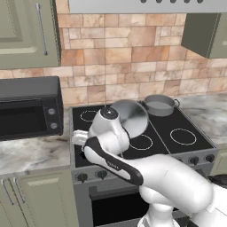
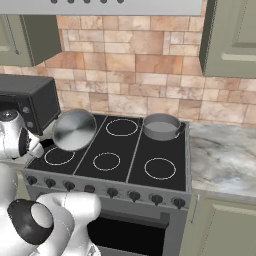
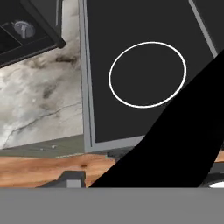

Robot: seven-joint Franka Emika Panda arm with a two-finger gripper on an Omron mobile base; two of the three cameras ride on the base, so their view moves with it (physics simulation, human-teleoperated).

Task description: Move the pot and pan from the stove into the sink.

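The pan hangs tilted above the left burners of the stove, its shiny round underside turned toward the cameras. Its black handle runs slantwise across the lower right of the hand view. My gripper sits at the stove's left edge, shut on that handle; my own elbow hides the fingers in the left base view. On the back right burner stands the grey pot, apart from the pan. The sink is out of view.
A dark microwave stands on the marbled counter left of the stove, close to my hand. More counter lies to the right. Wall cabinets and a hood hang overhead. A wooden floor shows below.
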